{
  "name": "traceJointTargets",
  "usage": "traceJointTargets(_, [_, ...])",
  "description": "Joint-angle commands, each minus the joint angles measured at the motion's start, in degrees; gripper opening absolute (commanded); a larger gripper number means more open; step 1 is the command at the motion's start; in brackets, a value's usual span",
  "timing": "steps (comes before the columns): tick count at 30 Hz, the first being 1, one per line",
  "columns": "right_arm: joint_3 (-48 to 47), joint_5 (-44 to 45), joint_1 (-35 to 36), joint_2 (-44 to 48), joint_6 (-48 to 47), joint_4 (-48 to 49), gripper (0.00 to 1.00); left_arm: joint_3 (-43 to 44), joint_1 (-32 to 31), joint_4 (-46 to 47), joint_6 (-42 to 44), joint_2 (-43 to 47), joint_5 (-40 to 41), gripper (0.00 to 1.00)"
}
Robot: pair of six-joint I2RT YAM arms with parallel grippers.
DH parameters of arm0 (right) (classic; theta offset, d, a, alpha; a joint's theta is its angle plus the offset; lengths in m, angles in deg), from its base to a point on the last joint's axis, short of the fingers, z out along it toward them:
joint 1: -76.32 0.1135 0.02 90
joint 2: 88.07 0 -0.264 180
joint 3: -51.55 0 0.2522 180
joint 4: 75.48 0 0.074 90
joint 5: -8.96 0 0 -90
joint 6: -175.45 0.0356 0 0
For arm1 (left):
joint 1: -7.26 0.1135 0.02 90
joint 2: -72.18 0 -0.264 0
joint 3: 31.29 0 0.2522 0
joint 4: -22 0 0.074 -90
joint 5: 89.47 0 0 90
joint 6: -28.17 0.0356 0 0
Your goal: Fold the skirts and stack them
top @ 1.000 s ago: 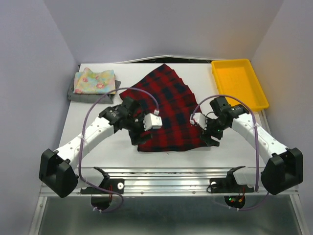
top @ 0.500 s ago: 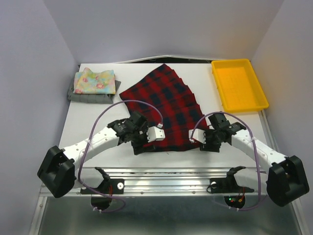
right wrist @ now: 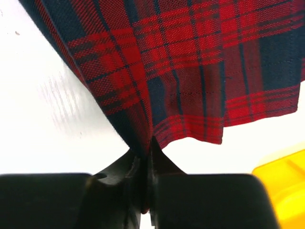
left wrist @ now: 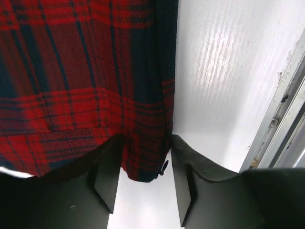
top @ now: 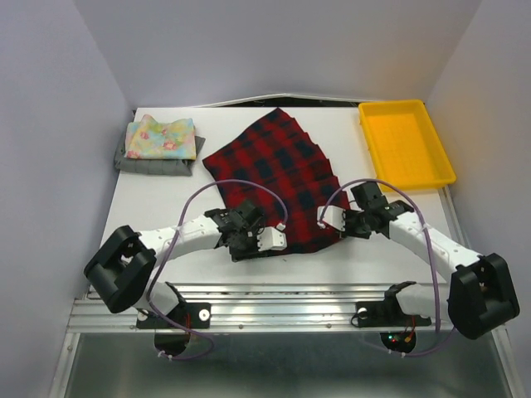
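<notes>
The red-and-dark plaid skirt point(top: 278, 170) lies spread flat in the middle of the white table. My right gripper point(top: 347, 232) is at its near right corner. In the right wrist view that gripper point(right wrist: 145, 149) is shut on a pinched fold of the plaid skirt's point(right wrist: 190, 62) hem. My left gripper point(top: 237, 251) is at the near left corner. In the left wrist view its jaws point(left wrist: 145, 143) stand apart, with the corner of the plaid cloth point(left wrist: 71, 71) between the fingers point(left wrist: 107, 181), unclamped. The folded floral skirt point(top: 162, 137) rests on the folded grey skirt point(top: 149, 164) at the back left.
A yellow plastic tray point(top: 406, 141) stands at the back right and shows at the corner of the right wrist view point(right wrist: 281, 191). The table's metal front rail point(left wrist: 281, 119) runs close beside my left gripper. Grey walls enclose the table on three sides.
Both arms have dropped toward the near hem of the plaid skirt. The right gripper has shut on the right corner. The left jaws have narrowed around the left corner.
</notes>
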Motion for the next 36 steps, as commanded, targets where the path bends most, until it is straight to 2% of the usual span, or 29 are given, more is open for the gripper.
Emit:
traceJointTargets(1, [-6.0,1.3,0.4,2.0,0.2,-2.0,0.01,0.5,-0.2,1.1,-0.7,1.1,2.3,0.31])
traceJointTargets(2, [-6.9,1.4,0.4,1.9,0.7,-2.6,0.01,1.0,-0.1,0.9,-0.9,2.1,2.3,0.25])
traceJointTargets(3, [-9.1,1.9,0.4,2.0,1.4,-3.9,0.01,2.2,0.3,0.0,-0.9,3.3,2.1,0.14])
traceJointTargets(6, [-12.8,2.0,0.4,1.9,2.1,-6.4,0.01,5.3,2.0,-2.7,-0.5,8.1,1.7,0.01])
traceJointTargets(13, [-22.5,5.5,0.4,-0.4,3.0,-10.1,0.01,14.5,9.4,-9.3,1.8,11.6,2.9,0.00])
traceJointTargets(16, [-27.9,3.5,0.4,-2.2,2.6,-15.3,0.01,18.5,12.9,-13.0,3.3,11.2,0.8,0.00])
traceJointTargets(22, [-30.4,-1.1,0.4,0.0,-1.2,-28.2,0.01,17.4,11.7,-19.9,11.6,16.6,-6.0,0.00])
traceJointTargets(28, [-30.4,-4.5,0.4,6.2,-1.8,-37.3,0.01,17.0,6.5,-26.4,13.6,24.3,-12.6,0.00])
traceJointTargets(31, [-29.8,-6.4,0.4,7.4,-0.7,-38.6,0.01,15.3,4.9,-27.6,13.5,26.3,-14.6,0.00])
traceJointTargets(32, [-28.5,-6.7,0.4,7.5,-0.4,-38.0,0.03,14.6,3.8,-27.6,13.1,26.8,-14.6,0.00])
traceJointTargets(33, [-27.7,-7.2,0.4,7.1,1.6,-37.3,0.26,13.0,3.5,-27.0,12.6,26.9,-14.3,0.00])
traceJointTargets(36, [-25.0,-9.0,0.4,3.4,7.3,-30.6,0.66,10.7,3.2,-26.2,11.2,25.4,-14.7,0.00])
